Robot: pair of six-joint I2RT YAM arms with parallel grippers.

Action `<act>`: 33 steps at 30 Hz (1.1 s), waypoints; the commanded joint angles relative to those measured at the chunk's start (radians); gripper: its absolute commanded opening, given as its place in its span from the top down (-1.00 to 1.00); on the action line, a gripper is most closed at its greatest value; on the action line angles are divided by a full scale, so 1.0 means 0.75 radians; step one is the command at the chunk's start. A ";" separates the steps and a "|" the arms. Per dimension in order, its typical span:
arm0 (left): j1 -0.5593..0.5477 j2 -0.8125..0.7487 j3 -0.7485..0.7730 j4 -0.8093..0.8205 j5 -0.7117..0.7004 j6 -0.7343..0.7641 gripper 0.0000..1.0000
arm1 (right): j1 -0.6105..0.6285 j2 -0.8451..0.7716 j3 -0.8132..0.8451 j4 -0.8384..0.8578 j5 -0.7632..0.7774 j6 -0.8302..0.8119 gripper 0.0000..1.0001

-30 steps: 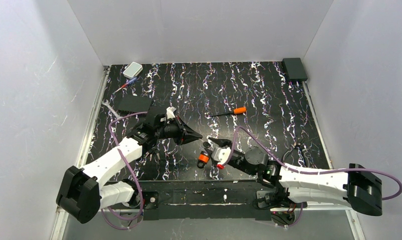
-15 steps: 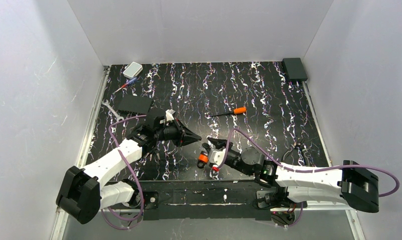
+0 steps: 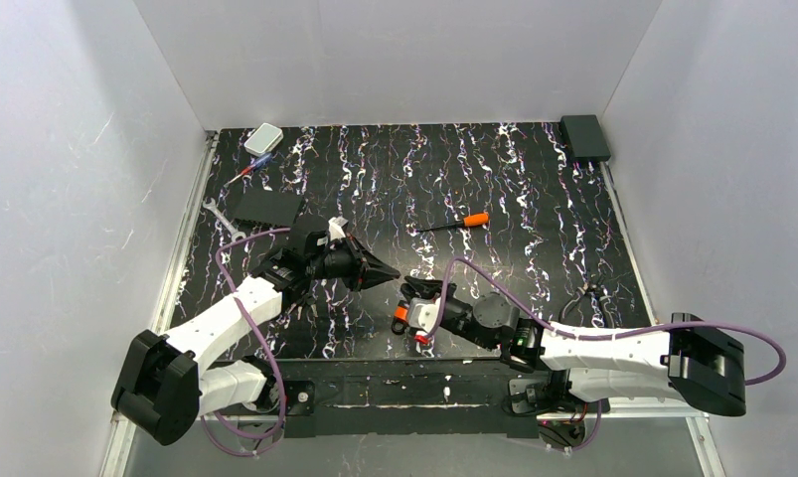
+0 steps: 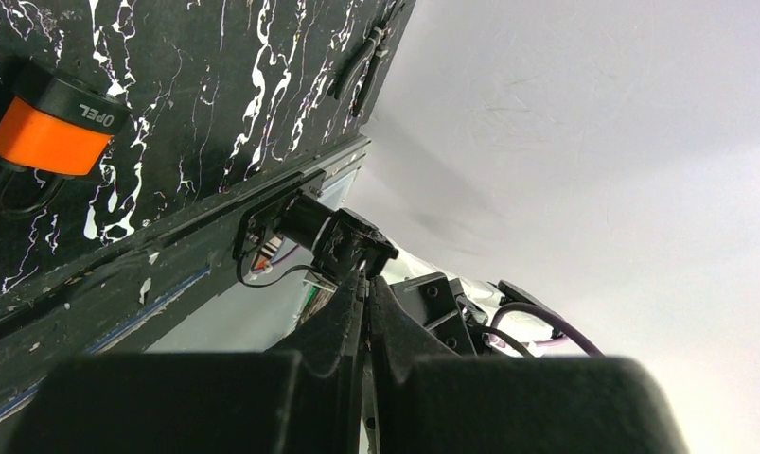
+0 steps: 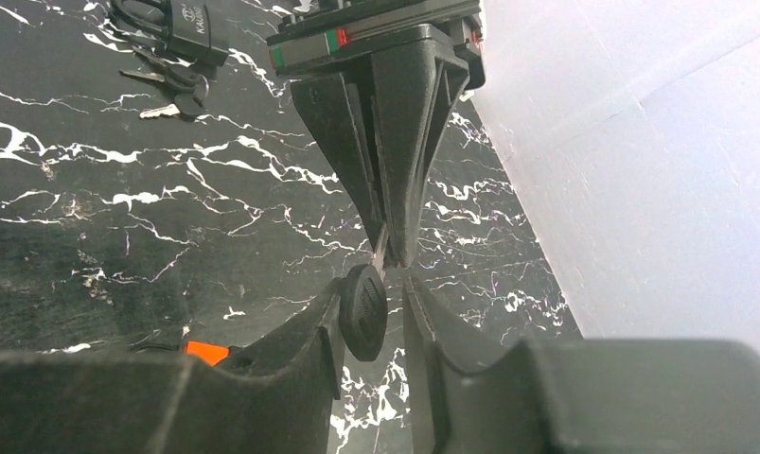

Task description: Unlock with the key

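My left gripper (image 3: 393, 275) is shut on the pale blade of the key (image 5: 362, 312), whose round black head hangs below its tips. In the left wrist view the fingers (image 4: 352, 312) are pressed together and hide the key. My right gripper (image 5: 387, 301) is open around the key's head: one finger lies against it and a gap shows on the other side. The small orange padlock (image 3: 402, 314) lies on the black marbled table (image 3: 534, 209) right beside the right gripper (image 3: 409, 298). The left wrist view also shows the padlock (image 4: 49, 137).
An orange-handled screwdriver (image 3: 464, 221) lies mid-table. At the left are a silver wrench (image 3: 216, 211) and a flat black block (image 3: 263, 206). A white box (image 3: 263, 137) and a black box (image 3: 584, 136) sit in the back corners. A black padlock with keys (image 5: 182, 28) lies near the left arm.
My right gripper has stayed at the left gripper's tip, and its jaws have narrowed around the key's head. The left arm has hardly moved.
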 commanded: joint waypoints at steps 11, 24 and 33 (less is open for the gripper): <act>0.002 -0.025 -0.002 -0.016 0.038 0.012 1.00 | 0.005 -0.021 0.069 0.083 0.064 -0.001 0.97; 0.129 -0.184 0.021 -0.473 -0.148 0.326 -0.82 | 0.005 -0.182 0.080 -0.158 0.200 0.617 0.97; 0.198 -0.417 0.099 -1.095 -0.879 0.522 -0.90 | 0.005 -0.223 0.189 -0.448 0.383 0.919 0.97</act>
